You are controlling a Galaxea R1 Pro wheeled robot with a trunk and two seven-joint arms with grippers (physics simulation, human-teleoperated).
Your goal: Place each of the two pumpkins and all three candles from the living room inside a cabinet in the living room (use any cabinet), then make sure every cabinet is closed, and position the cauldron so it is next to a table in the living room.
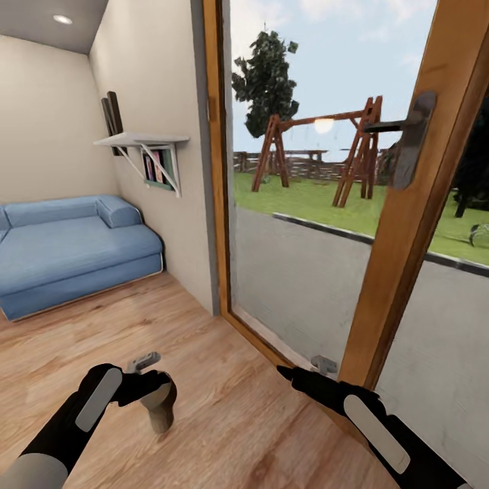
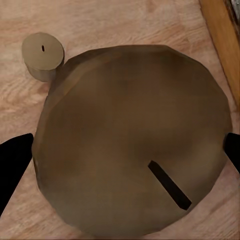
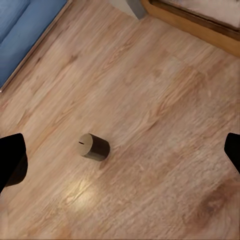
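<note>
Early on: the left gripper [image 1: 139, 394] holds one candle [image 1: 160, 401], another candle [image 3: 93, 147] lies on the floor [image 1: 224, 414], the right gripper [image 1: 288, 373] gapes empty.

No legible text or markings.

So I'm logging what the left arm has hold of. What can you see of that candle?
The candle is a squat tan-brown cylinder with a faceted rim and a short dark wick lying flat on its top. It looks waxy and matte. The left gripper holds it between its fingers above the wooden floor, top facing the wrist camera. Another candle sits on the floor beyond it.
</note>
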